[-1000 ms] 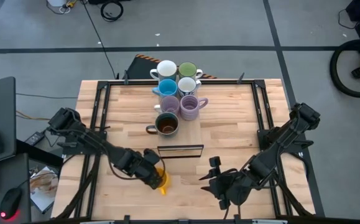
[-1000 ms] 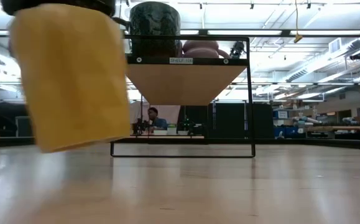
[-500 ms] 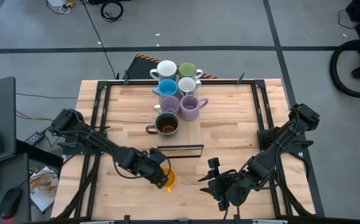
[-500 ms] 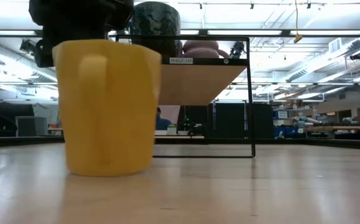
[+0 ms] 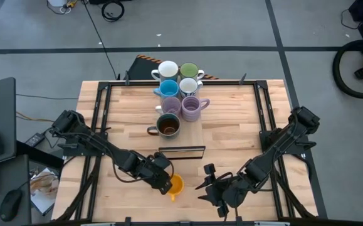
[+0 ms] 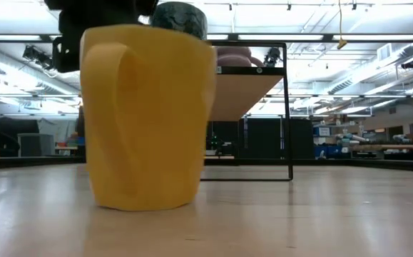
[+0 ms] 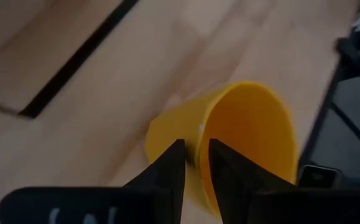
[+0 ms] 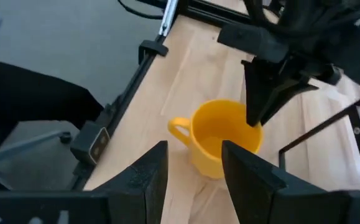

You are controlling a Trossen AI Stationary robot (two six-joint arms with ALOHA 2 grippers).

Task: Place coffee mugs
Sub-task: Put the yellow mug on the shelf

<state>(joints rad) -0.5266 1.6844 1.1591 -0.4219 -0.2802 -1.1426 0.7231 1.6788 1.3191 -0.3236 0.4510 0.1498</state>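
The orange mug [image 5: 176,184] stands upright near the table's near edge, its handle [image 5: 173,196] pointing toward that edge; it fills the low view [image 6: 145,121]. My left gripper [image 5: 166,180] is part open at its rim. My right gripper [image 5: 205,183] hovers open just to the mug's right, fingers pointing at it; its wrist view shows the mug [image 8: 220,140] ahead. Seven other mugs stand clustered at the far middle: white [image 5: 167,69], green [image 5: 189,69], light blue [image 5: 168,88], patterned white [image 5: 189,86], two lilac [image 5: 192,108], and dark [image 5: 168,126]. My left gripper loosely straddles the orange mug's rim [image 7: 199,134] on the side toward the table's left, one finger [image 7: 223,165] inside the mug and one finger [image 7: 170,165] outside. The fingers come slanting down from the left. The mug stands on the table with its base [image 6: 142,203] down.
A thin black wire frame [image 5: 181,152] stands between the orange mug and the mug cluster. Black rails [image 5: 99,125] run along the table's left and right sides [image 5: 264,125]. Bare wood lies left and right of the cluster.
My left gripper has carried the orange mug down and a little toward the right and near edges. A second ago the mug hung tilted above the table; now it stands upright on it. My right gripper has moved left, closer to the mug.
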